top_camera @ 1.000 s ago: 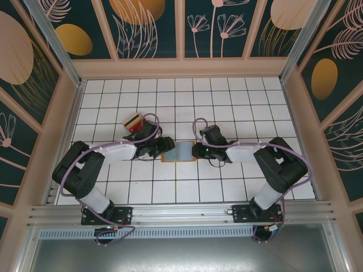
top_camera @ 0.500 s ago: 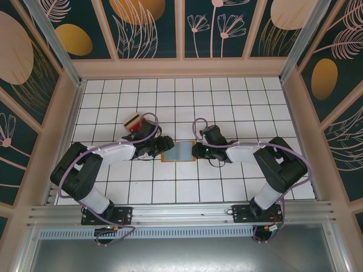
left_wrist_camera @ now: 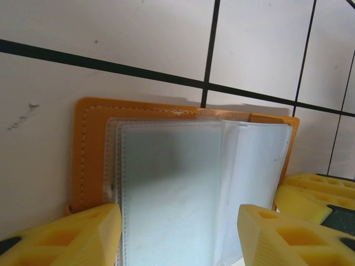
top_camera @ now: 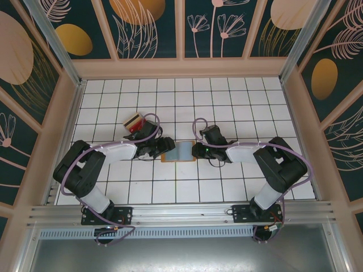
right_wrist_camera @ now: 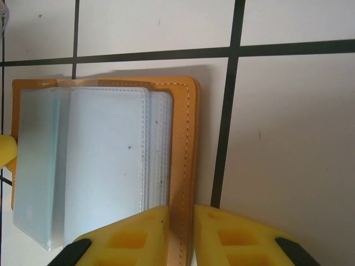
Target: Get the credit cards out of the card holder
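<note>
Your right gripper [right_wrist_camera: 180,217] has its yellow fingers pressed nearly together on the card holder [right_wrist_camera: 105,160]. They pinch the stitched orange-brown cover at the edge nearest that arm. Your left gripper [left_wrist_camera: 178,217] is spread wide, with one finger on each side of the holder's other half. Its tips sit low by the cover and pockets, though I cannot tell if they touch. The holder lies open and flat on the white tiled table [top_camera: 227,96], directly between the two grippers.

Part of the job looks done. A small stack of credit cards [top_camera: 135,121], tan over red, lies on the tiles behind your left arm, well apart from the holder.

The pockets facing up are frosted grey-blue with no card colour showing through, so they appear empty. Several clear leaves overlap, however, and a lower one could hide a card. In the right wrist view, the leaf farthest from the fingers has a faint teal cast along one side. I cannot tell whether that is a card or just the plastic. You probably need to turn the leaves and check before calling the holder empty.
</note>
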Robot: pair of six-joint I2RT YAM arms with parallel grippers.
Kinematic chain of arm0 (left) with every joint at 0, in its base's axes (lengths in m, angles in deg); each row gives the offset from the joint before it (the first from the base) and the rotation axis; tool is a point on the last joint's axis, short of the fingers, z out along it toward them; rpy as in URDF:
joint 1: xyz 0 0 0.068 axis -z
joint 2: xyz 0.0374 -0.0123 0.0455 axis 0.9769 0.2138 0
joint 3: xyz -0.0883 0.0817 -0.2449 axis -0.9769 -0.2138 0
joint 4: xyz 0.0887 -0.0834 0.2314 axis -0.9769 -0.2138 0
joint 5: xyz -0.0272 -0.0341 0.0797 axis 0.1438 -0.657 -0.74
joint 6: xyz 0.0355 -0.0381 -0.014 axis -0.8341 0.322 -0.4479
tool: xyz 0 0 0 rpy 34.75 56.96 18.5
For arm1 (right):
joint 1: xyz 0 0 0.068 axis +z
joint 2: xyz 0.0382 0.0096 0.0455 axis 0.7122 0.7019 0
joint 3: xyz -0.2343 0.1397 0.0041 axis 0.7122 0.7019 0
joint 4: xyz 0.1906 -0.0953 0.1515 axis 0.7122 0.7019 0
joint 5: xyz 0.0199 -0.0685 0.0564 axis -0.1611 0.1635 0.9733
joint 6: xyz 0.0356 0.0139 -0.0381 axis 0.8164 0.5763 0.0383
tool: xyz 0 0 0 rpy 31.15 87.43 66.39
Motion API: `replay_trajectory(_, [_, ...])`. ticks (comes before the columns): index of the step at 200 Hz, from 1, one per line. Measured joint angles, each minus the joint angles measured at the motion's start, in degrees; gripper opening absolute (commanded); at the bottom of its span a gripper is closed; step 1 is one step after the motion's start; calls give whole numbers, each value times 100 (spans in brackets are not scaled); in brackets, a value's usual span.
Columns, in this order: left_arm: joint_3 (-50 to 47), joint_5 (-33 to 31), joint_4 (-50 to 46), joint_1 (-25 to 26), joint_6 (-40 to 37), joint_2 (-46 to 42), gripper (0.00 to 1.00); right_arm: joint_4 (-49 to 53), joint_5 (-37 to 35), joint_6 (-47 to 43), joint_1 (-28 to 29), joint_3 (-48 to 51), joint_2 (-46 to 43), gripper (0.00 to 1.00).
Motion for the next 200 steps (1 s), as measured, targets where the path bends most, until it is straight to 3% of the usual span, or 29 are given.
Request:
replay_trajectory(74, [39, 348, 195, 0, -39, 118, 58, -2, -2, 0, 0, 0, 2, 20])
replay_trajectory(137, [85, 457, 262, 0, -109, 118, 70, -20, 0, 0, 0, 0, 11, 21])
replay_trajectory(200, [122, 763, 573, 35, -74, 116, 65, -22, 2, 2, 0, -9, 11, 23])
